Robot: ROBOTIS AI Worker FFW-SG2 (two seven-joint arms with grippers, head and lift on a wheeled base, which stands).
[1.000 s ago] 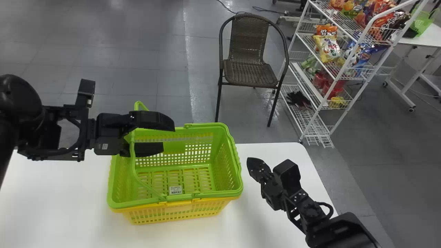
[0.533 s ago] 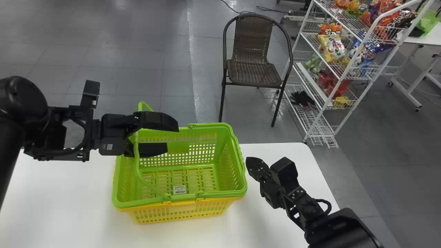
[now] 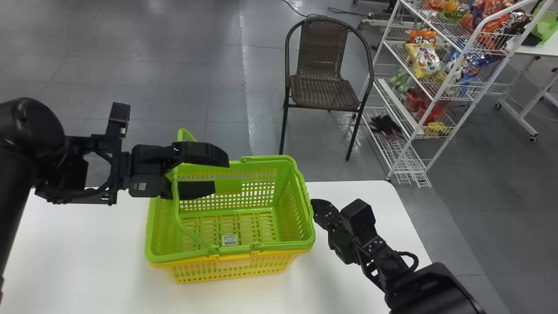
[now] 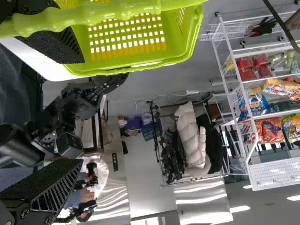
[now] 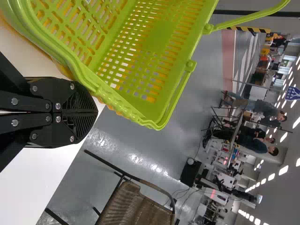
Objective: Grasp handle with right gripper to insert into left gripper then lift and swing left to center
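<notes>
Wide floor (image 3: 183, 69) beyond table (image 3: 87, 253), basket (image 3: 244, 258) near far edge, left hand (image 3: 220, 175) spread beside handle (image 3: 176, 192), right hand (image 3: 315, 205) closed

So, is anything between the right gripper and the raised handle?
Yes: the right rim and side wall of the green basket. The right gripper is just outside them; the raised handle is over its left, so the reach should probably go above that rim.

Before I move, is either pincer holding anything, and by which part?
Nothing is held: the left pincer stands open at the green basket handle without clamping it, and the right pincer is shut, empty.
</notes>
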